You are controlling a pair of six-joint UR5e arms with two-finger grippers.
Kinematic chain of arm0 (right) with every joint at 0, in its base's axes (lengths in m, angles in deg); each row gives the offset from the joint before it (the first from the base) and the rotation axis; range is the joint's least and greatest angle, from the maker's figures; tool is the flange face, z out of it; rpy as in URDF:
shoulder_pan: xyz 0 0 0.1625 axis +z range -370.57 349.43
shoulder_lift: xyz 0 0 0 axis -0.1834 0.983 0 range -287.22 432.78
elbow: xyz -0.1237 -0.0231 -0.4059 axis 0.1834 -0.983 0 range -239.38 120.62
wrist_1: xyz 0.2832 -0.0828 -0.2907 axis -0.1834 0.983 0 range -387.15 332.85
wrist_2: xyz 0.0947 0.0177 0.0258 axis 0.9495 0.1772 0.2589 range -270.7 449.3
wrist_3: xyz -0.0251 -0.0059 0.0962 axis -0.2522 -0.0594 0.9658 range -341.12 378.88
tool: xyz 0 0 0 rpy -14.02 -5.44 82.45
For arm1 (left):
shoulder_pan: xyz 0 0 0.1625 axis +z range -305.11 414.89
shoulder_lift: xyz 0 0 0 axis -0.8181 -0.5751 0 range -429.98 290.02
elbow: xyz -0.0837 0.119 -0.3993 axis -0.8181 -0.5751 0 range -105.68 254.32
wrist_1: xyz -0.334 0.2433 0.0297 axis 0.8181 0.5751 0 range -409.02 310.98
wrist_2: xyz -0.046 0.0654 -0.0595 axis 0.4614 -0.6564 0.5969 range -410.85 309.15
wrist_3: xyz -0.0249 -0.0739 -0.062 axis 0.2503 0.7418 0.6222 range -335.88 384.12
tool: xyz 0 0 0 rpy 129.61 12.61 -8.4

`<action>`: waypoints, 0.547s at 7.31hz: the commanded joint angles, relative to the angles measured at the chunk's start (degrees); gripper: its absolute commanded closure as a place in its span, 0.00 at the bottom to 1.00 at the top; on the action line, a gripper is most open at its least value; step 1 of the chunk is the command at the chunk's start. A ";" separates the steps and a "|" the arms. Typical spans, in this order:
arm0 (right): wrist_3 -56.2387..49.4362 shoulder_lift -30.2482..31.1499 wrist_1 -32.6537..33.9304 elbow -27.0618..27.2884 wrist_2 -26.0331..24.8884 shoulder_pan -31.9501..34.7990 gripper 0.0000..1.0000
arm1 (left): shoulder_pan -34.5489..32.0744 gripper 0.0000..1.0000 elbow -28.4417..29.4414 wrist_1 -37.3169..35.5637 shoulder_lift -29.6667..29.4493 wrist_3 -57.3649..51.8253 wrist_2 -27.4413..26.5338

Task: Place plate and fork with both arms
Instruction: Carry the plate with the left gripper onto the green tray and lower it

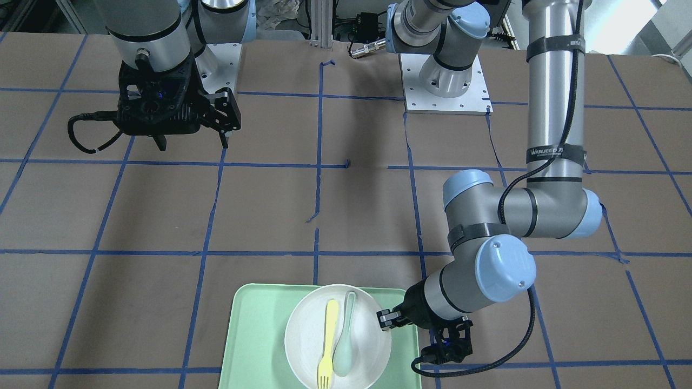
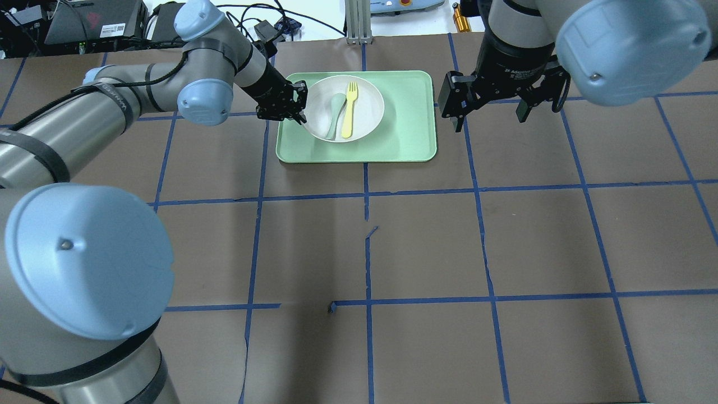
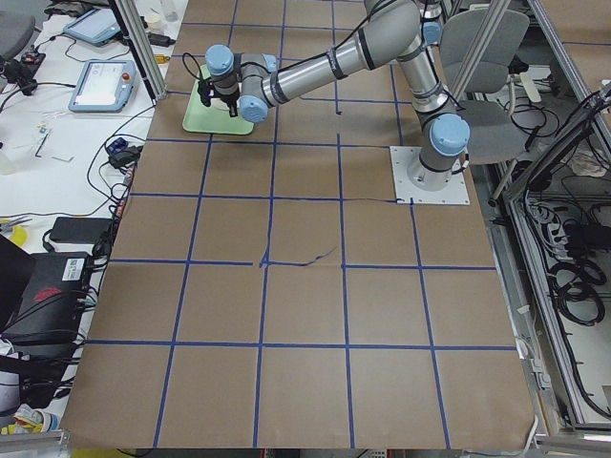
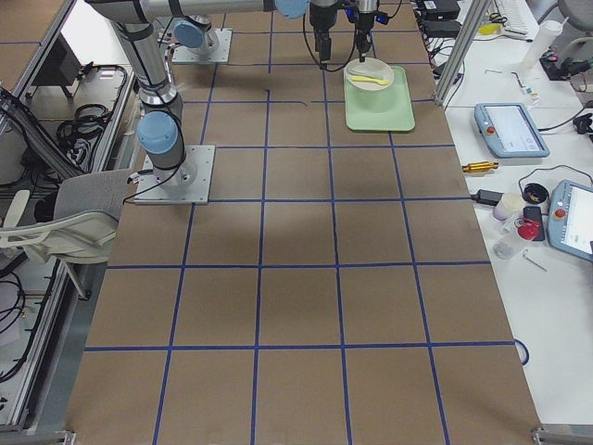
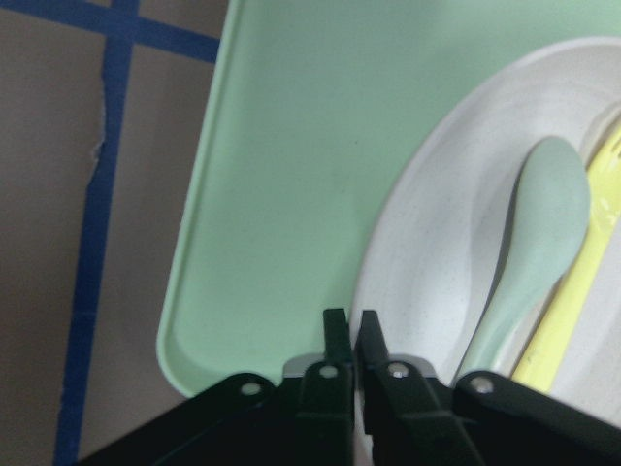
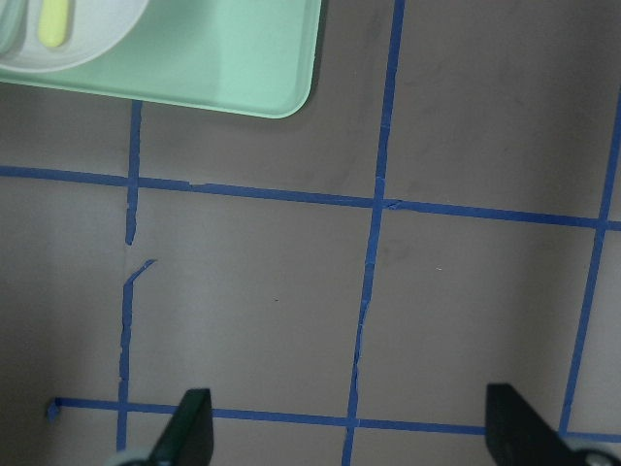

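Held above the light-green rectangular tray [image 2: 404, 132]: round off-white plate [image 2: 368, 112] with slim pale-yellow plastic fork [image 2: 348, 112] lying on it, long axis pointing away from the robot, tines at the far end (pale grey-green spoon [image 2: 334, 115] alongside). Got left gripper [image 5: 350, 330] pinching the plate's rim, right gripper [image 2: 489, 118] spread wide, empty.

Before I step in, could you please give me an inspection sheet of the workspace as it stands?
Surface: brown paper table with a blue tape grid, torn in places.
Job's things: plate held above the green tray; fork lying in the plate.
Clutter: grey-green spoon in the plate beside the fork.
Grippers: left gripper shut on the plate's rim; right gripper open, above bare table beside the tray.
Cables: black cable looped at each wrist.
Surroundings: teach pendants on the side bench.
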 commanded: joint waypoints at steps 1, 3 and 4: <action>0.00 -0.15 0.09 0.00 -0.09 0.03 0.00 | -1.13 1.00 1.43 -3.18 -3.24 2.19 -0.38; -0.09 -0.15 0.09 0.00 -0.09 -0.06 0.00 | -1.13 1.00 1.08 -4.76 -3.59 2.02 -0.39; -0.09 -0.24 0.09 0.00 -0.09 -0.06 0.00 | -1.13 0.10 -0.05 -5.03 -1.94 0.45 -2.65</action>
